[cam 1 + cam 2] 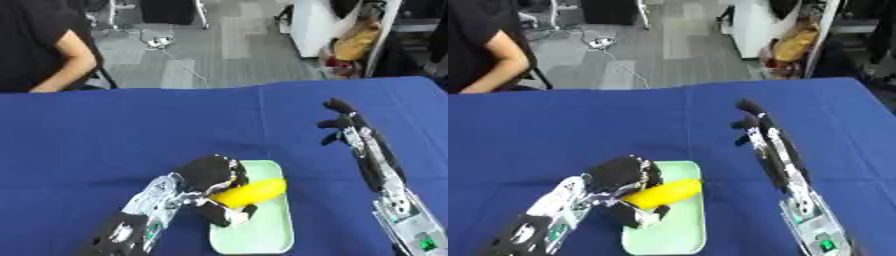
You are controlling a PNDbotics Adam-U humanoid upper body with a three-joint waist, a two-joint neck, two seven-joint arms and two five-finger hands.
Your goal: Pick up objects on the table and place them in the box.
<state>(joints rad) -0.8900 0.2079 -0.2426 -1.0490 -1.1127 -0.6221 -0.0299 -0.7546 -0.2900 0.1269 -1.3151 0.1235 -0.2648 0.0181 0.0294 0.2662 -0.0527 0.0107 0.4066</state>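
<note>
Much bare tablecloth (pixel 105 130) around tray (pixel 271 235).

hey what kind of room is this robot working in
Probably an office or lab test area: grey carpet tiles with a cable across them, a table under a blue cloth, and chair legs at the far edge.

Two head-mounted eyes, side by side, angled down close over one shared blue table (pixel 131 130).

Even, bright indoor light, soft shadows, no glare, and slight blur throughout both views
</note>
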